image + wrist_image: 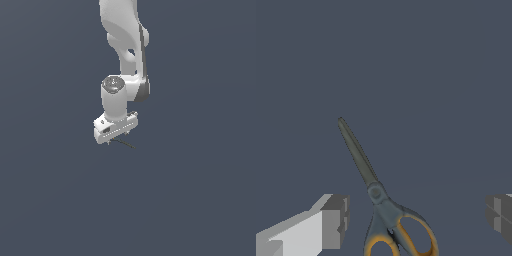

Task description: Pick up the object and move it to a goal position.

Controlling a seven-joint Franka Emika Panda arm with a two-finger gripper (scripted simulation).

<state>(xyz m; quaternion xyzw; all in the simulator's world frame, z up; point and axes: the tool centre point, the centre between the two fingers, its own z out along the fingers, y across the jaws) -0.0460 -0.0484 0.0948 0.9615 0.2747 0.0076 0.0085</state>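
Closed scissors (381, 200) with orange-lined handles lie between the spread fingers (331, 222) of the claw (116, 135), untouched by either pad.

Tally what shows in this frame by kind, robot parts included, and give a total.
Scissors, closed, dark blades, orange-lined handles: 1
Robot arm, white: 1
End effector, fingers wide apart, either side of the scissors: 1
Total: 3

Exterior view looks down from afar; wrist view sits close above the same scissors (383, 205)
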